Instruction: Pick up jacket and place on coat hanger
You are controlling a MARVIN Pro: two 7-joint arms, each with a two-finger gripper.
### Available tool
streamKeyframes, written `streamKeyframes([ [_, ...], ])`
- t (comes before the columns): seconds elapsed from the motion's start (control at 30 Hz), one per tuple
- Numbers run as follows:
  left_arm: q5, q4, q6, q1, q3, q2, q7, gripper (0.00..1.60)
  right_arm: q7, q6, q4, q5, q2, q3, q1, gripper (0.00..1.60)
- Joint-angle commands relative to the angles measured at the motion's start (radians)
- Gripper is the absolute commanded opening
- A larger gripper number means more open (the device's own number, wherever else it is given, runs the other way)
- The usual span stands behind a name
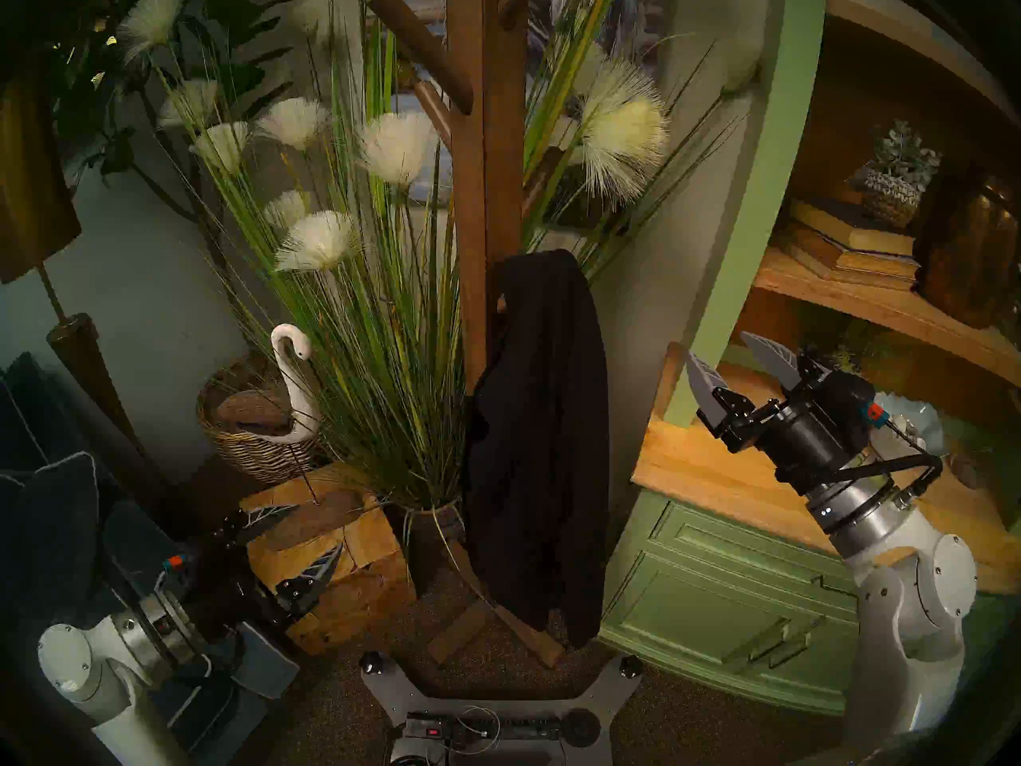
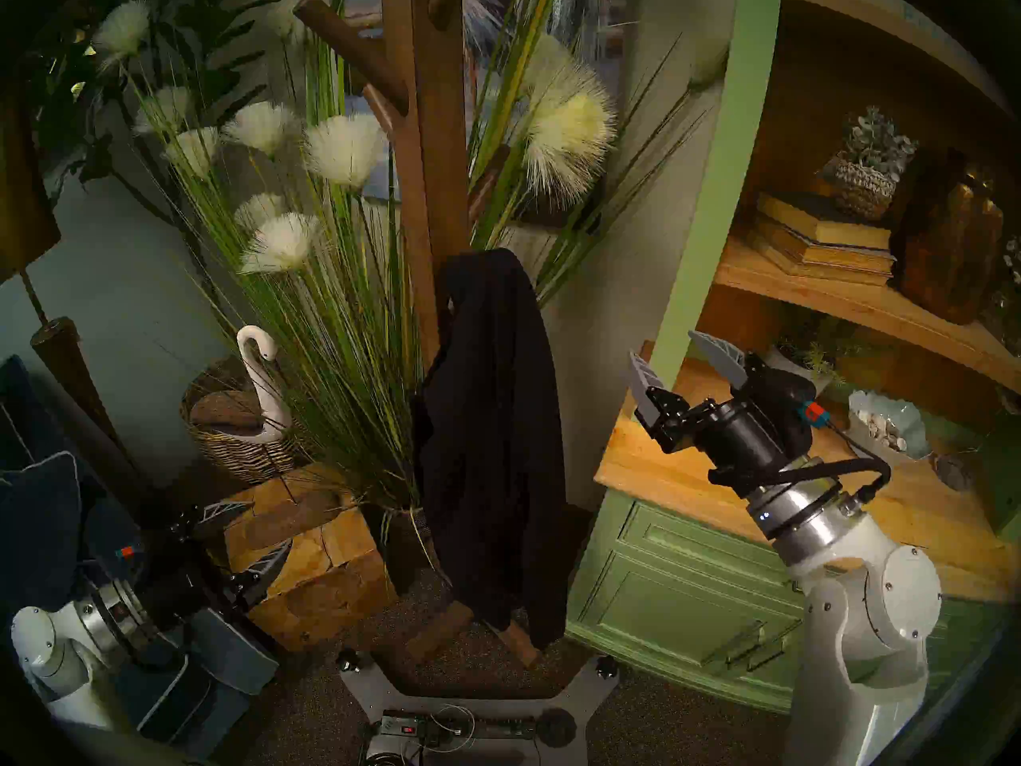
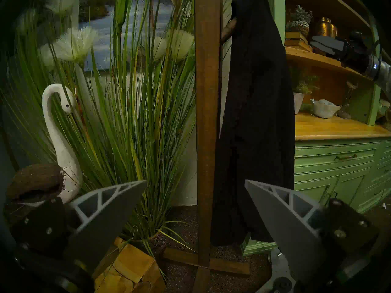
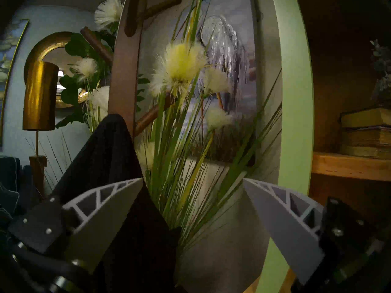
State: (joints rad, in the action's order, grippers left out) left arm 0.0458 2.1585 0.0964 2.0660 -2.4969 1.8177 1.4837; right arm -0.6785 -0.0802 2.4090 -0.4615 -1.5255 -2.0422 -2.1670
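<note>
I count one jacket (image 1: 536, 444), hung on a low peg of the one coat hanger (image 1: 486, 157). My left gripper (image 1: 309, 544) and right gripper (image 1: 729, 361) (two in all) gape wide, touching nothing.

No readable text, labels, brands or numbers anywhere; book spines (image 1: 851, 240) too dim.

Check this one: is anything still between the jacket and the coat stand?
No. The jacket already hangs from a low peg on the coat stand. Both tools, left tool and right tool, are open and clear.
</note>
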Motion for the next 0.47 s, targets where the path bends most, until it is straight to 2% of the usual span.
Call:
streamKeyframes([
  [0.0, 0.015, 0.018, 0.000, -0.003, 0.000, 0.000, 0.000, 1.60, 0.038, 0.051, 0.034, -0.062, -0.085, 0.028, 0.038, 1.60],
  [0.43, 0.016, 0.019, 0.000, -0.002, 0.000, 0.000, 0.000, 1.60, 0.054, 0.083, 0.034, -0.064, -0.106, 0.044, 0.032, 1.60],
])
